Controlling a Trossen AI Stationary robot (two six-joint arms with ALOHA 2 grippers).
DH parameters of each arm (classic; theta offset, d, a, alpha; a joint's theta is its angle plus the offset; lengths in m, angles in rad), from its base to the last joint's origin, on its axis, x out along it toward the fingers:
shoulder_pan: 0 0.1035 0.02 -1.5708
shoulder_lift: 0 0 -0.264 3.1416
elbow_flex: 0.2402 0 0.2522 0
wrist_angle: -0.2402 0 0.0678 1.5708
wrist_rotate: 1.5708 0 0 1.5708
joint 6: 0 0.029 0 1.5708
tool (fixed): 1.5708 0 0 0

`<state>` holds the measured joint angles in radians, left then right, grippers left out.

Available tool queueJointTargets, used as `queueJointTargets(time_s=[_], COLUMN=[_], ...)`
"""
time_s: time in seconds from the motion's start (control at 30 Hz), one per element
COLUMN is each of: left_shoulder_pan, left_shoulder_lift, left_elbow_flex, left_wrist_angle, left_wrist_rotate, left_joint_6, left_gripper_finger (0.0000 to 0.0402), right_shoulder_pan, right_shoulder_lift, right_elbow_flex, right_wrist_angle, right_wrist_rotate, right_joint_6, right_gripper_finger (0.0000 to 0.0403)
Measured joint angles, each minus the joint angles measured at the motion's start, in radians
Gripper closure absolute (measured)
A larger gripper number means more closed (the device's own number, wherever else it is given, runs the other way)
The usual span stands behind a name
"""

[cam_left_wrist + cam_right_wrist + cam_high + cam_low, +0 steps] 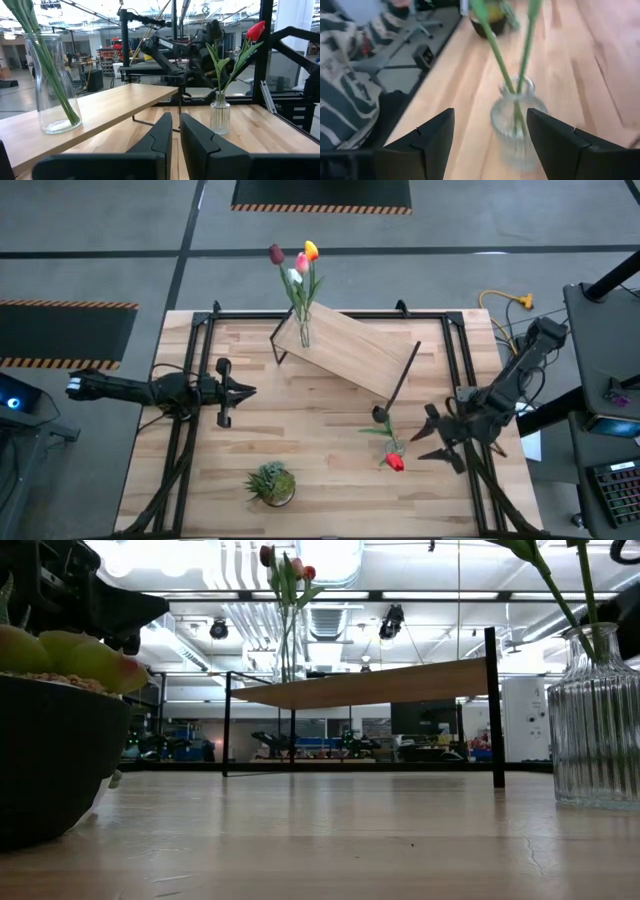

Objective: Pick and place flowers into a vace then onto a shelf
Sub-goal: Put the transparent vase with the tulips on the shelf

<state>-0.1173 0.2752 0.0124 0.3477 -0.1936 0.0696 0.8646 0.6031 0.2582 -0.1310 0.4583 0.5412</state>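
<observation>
Slatted light wooden tabletop [320,470] carries the whole work area, with a concrete floor around it. Note that the raised light wooden plank shelf [350,350] on thin black legs sits at the far centre and already bears a tall clear glass vase [303,332] holding yellow, pink, white and maroon tulips [296,260] at its left end. A second, small ribbed clear glass vase [516,127] stands on the tabletop near the right front, holding a red tulip [394,463] with a long green stem and leaves. The right gripper [437,439] is just beside this small vase with its fingers spread wide, the vase lying ahead of the gap in the right wrist view; you cannot yet count this as a grasp. The left gripper [173,137] waits over the left half of the table with its fingers nearly pressed together, holding nothing. Expect these faults. If you close off-centre, one finger is likely to strike the ribbed glass first and tip or slide the vase. If you grip too high, the stems may be pinched or bent. During the lift, the top-heavy tulip could swing and catch the nearest black shelf leg [402,378]. On placement, a careless approach could knock the tall vase off the shelf. A small bushy green potted plant [272,484] stands near the front edge, well apart.
</observation>
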Motion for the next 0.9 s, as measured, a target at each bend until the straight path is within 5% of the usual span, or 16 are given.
queueJointTargets(time_s=[0.23,0.9], left_shoulder_pan=[0.0,0.0], left_shoulder_lift=[0.0,-0.001], left_elbow_flex=[0.0,0.0], left_wrist_angle=[0.0,0.0], left_wrist_rotate=[0.0,0.0], left_joint_6=[0.0,0.0], left_gripper_finger=[0.0384,0.0384], right_shoulder_pan=[0.0,-0.001], right_shoulder_lift=[0.146,0.406], right_elbow_flex=[-0.002,-0.004], right_wrist_angle=[0.002,0.166], right_wrist_rotate=[-0.015,0.044], right_joint_6=[0.161,0.133], right_gripper_finger=[0.0163,0.0163])
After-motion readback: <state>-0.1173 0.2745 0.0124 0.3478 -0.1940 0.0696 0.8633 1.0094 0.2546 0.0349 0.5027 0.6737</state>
